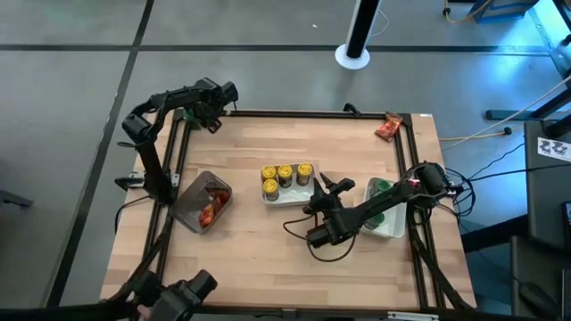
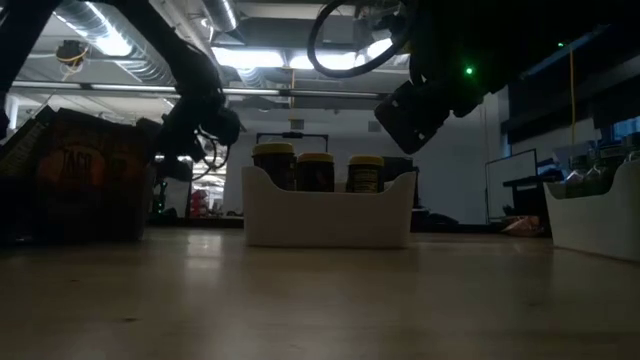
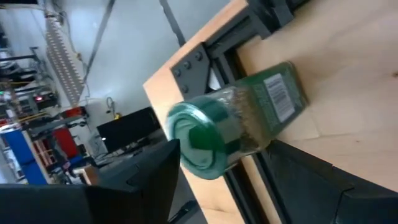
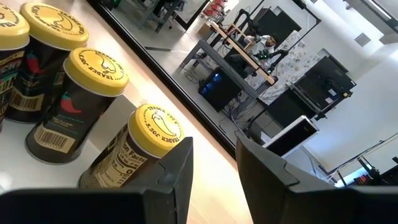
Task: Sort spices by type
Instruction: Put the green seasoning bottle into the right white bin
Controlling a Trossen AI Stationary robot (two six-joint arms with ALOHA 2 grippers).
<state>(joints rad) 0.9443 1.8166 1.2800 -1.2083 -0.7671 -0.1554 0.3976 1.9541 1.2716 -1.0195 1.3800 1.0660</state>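
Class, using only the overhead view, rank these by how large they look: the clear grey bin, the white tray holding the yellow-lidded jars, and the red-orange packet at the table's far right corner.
1. Clear grey bin, largest.
2. White tray holding the yellow-lidded jars, close behind the bin, so that order is unsure.
3. Red-orange packet, clearly smallest.

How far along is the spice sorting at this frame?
Nearly done: four yellow-lid jars in the middle white tray, red packets in the grey bin, green-lid jars in the right tray. In hand: left gripper holds a green-lid jar at the table's far-left corner; right gripper stands empty beside the yellow jars. Left: one packet at the far-right corner.
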